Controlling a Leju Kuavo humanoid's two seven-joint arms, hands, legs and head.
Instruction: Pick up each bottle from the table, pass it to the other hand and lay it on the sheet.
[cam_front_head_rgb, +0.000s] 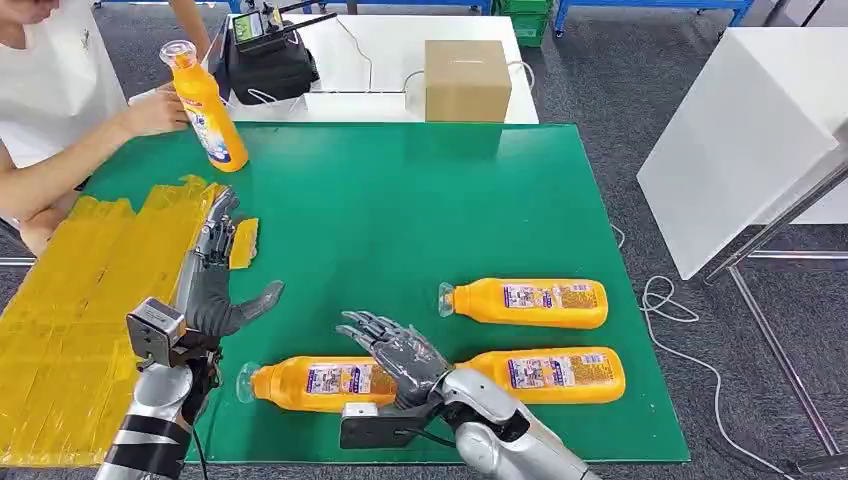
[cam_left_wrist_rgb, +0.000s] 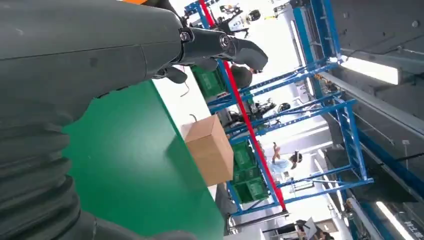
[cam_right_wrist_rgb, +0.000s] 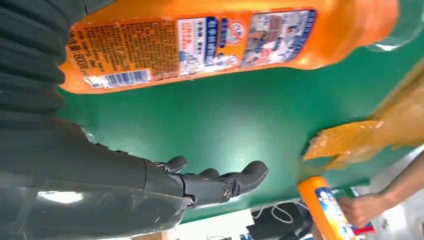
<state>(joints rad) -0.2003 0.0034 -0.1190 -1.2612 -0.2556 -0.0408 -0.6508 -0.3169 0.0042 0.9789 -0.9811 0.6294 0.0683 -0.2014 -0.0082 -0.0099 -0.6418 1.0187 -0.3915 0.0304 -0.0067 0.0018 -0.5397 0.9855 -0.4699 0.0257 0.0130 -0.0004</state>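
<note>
Right hand (cam_front_head_rgb: 400, 352) poised over the near-left orange plastic bottle (cam_front_head_rgb: 318, 383), fingers spread and holding nothing; placed, by judgement, to close on the body for a pick. Not yet seen to touch: right wrist view shows dark fingers (cam_right_wrist_rgb: 220, 183) apart from the bottle's label side (cam_right_wrist_rgb: 200, 45), green surface between.

Left hand (cam_front_head_rgb: 215, 290) raised at the near-left, palm facing inward, fingers extended and empty; positioned over the edge of the crinkled yellow plastic sheet (cam_front_head_rgb: 70, 310), presumably waiting to receive the hand-over.

Near-left bottle lying on its side on the green table mat (cam_front_head_rgb: 400, 200), clear cap end pointing left. Second orange bottle (cam_front_head_rgb: 555, 374) lying just to its right, near edge of mat. Third orange bottle (cam_front_head_rgb: 530, 303) lying a little farther back, cap left, apart from the other two. All three laid flat and parallel, label up, likely staged for easy reach by the right hand.

Yellow sheet spread along the left side of the mat, bare of bottles; no transfer judged complete.

Far left: fourth orange bottle (cam_front_head_rgb: 207, 108) upright at the mat's far corner, held by a person's hand (cam_front_head_rgb: 158, 110); purpose cannot be told.

Beyond the mat: brown cardboard box (cam_front_head_rgb: 467, 80) and black device with cables (cam_front_head_rgb: 268, 60) on a white table (cam_front_head_rgb: 380, 60).
</note>
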